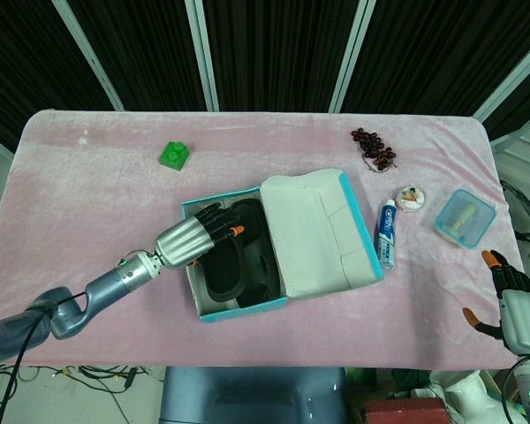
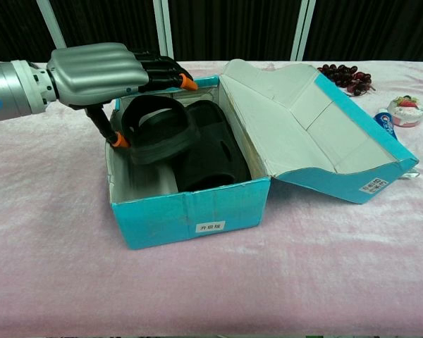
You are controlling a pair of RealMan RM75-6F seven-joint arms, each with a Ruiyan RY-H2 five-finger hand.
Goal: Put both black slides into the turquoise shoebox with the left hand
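The turquoise shoebox (image 1: 238, 311) (image 2: 190, 215) stands open at mid-table, its lid (image 1: 314, 234) (image 2: 303, 127) folded back to the right. Both black slides are inside. One slide (image 1: 225, 269) (image 2: 158, 130) leans tilted against the box's left wall, and the other slide (image 1: 263, 256) (image 2: 215, 151) lies beside it on the right. My left hand (image 1: 190, 240) (image 2: 99, 70) hovers over the box's left wall with its fingers stretched out above the tilted slide; a gap shows under them. Its thumb points down beside that slide's edge. My right hand (image 1: 512, 305) hangs off the table's near right corner, empty, fingers apart.
A green block (image 1: 173, 155) sits at the back left. Grapes (image 1: 374, 147) (image 2: 345, 76), a toothpaste tube (image 1: 386, 232), a small round tin (image 1: 410, 198) (image 2: 407, 111) and a blue lidded container (image 1: 464, 216) lie right of the box.
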